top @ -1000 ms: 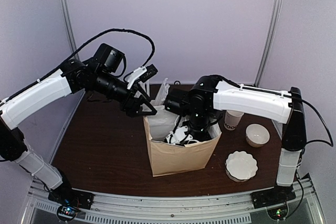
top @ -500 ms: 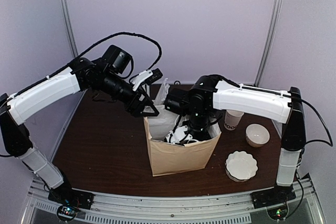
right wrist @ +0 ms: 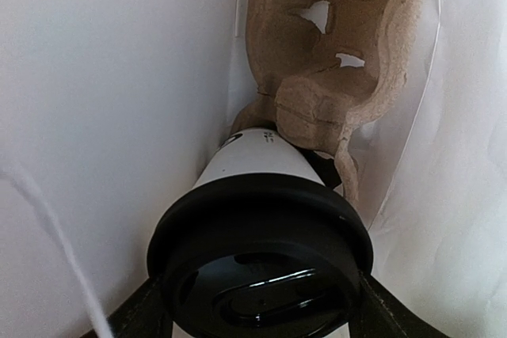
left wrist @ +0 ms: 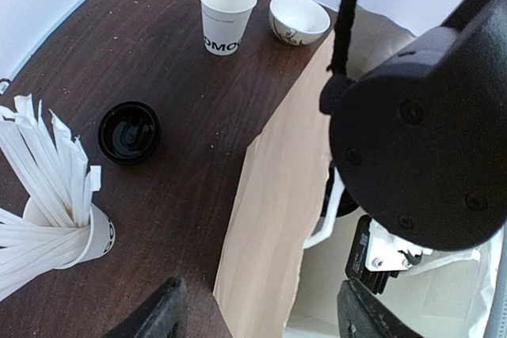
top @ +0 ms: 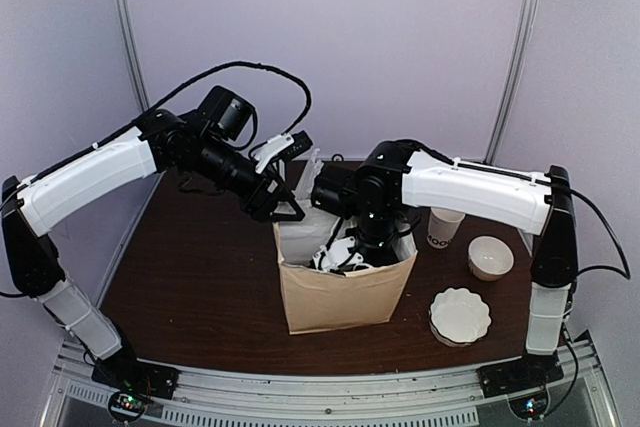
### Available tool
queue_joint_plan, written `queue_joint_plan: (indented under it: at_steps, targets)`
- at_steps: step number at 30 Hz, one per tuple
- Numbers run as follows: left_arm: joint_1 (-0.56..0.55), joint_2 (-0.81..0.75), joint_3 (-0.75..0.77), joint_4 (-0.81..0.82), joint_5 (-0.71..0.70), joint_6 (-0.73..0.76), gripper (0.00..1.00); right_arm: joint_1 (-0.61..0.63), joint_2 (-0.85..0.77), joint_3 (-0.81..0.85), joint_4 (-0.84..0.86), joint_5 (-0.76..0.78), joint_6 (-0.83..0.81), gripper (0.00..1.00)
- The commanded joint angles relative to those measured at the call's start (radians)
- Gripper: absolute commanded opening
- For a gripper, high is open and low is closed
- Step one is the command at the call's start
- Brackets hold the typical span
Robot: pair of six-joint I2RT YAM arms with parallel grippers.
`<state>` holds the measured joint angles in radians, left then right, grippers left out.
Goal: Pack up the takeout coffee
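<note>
Right pincer [right wrist: 257, 308]: deep inside the paper bag [top: 345, 297], its jaws spread wide and clamped on either side of the black lid [right wrist: 261, 267], gripping the cup from its top end.
Takeout coffee [right wrist: 253, 168]: held by that pincer within the bag, with its white body pointing away towards the bag's depths. Whether its base is resting on anything cannot be told.
Next to the cup: a brown pulp carrier [right wrist: 333, 45] sits just beyond and partly against the cup's far end. The bag's white paper wall is to one side and a plain white wall to the other.
Left pincer [left wrist: 265, 310]: open and holding nothing. It hovers at the bag's back-left rim with the paper wall [left wrist: 269, 195] running between its jaws.
Bench [left wrist: 158, 61]: outside the bag stand a cup of straws [left wrist: 47, 195], a loose black lid [left wrist: 129, 132], a lidless cup [left wrist: 226, 15] and a bowl [left wrist: 299, 19].
Step in hand: probably setting the coffee down in the bag.
Doing it well: the cup should go down upright, clear of the carrier's lip, until its base is supported. Only then should the jaws part, and the pincer should lift out straight. The left pincer could steady the rim.
Risk: a grip on the lid alone may pop the lid off, or the cup may tip against the carrier.
</note>
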<state>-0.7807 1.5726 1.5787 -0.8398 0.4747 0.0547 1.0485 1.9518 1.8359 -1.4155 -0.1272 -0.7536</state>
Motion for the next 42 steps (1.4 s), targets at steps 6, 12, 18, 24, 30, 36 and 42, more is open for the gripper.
queue_joint_plan:
  at_steps: [6, 12, 18, 24, 30, 36, 42]
  targets:
    - [-0.007, -0.007, 0.016, 0.0, 0.024, 0.023, 0.68, 0.004, 0.006, 0.064, -0.005, -0.018, 0.064, 0.8]
    - [-0.008, -0.017, -0.001, 0.001, 0.029, 0.026, 0.68, 0.007, -0.011, 0.087, -0.021, 0.001, 0.083, 0.87]
    - [-0.008, -0.016, -0.005, -0.008, 0.038, 0.031, 0.69, 0.008, -0.046, 0.102, -0.01, 0.023, 0.1, 1.0]
    - [-0.008, -0.009, 0.006, -0.013, 0.032, 0.033, 0.68, 0.009, -0.092, 0.129, -0.01, 0.04, 0.089, 1.0]
    - [-0.008, 0.008, 0.031, -0.03, 0.029, 0.036, 0.62, 0.008, -0.12, 0.189, -0.03, -0.003, 0.07, 0.99]
    - [-0.008, 0.031, 0.056, -0.031, 0.096, 0.019, 0.37, 0.014, -0.11, 0.208, -0.062, -0.095, 0.06, 0.99]
    - [-0.009, 0.05, 0.06, -0.027, 0.121, 0.01, 0.27, 0.022, -0.108, 0.22, -0.074, -0.094, 0.059, 0.99]
